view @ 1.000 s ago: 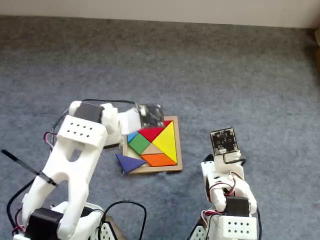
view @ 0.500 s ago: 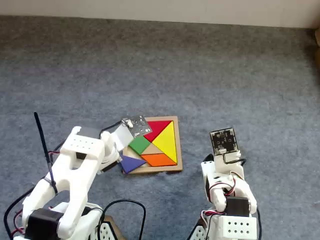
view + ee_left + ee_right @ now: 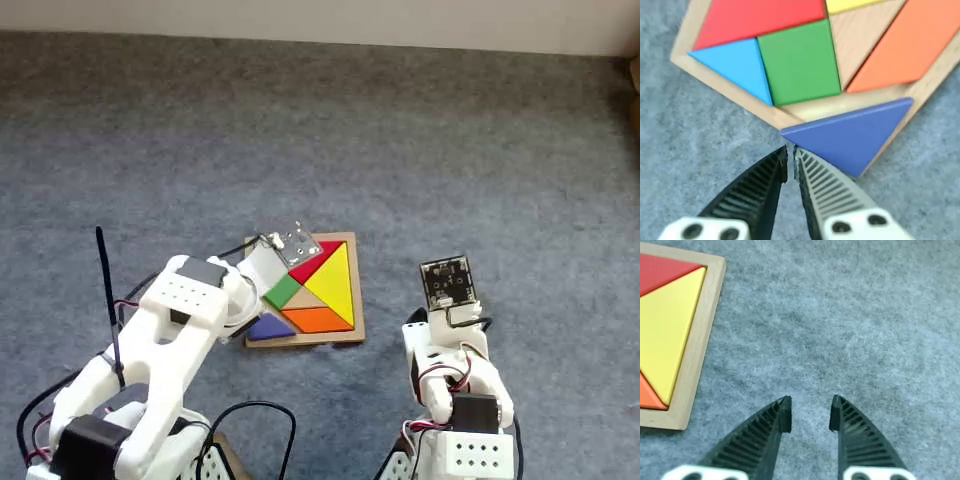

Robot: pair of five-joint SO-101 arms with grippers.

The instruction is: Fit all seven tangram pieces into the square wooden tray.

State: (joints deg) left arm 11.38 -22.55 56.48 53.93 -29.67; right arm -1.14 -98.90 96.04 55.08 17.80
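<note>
- Left jaws closed on nothing, tips just off the tray corner, beside the blue triangle lying across its rim.
- Right jaws apart, beside the tray.

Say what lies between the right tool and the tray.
Only bare grey carpet separates the right tool from the tray, per the right wrist view.

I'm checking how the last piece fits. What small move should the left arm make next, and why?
Probably nudge the dark blue triangle inward with the left gripper. The piece lies across the wooden tray's rim, partly over the carpet, and bare wood shows beside the green square.
</note>
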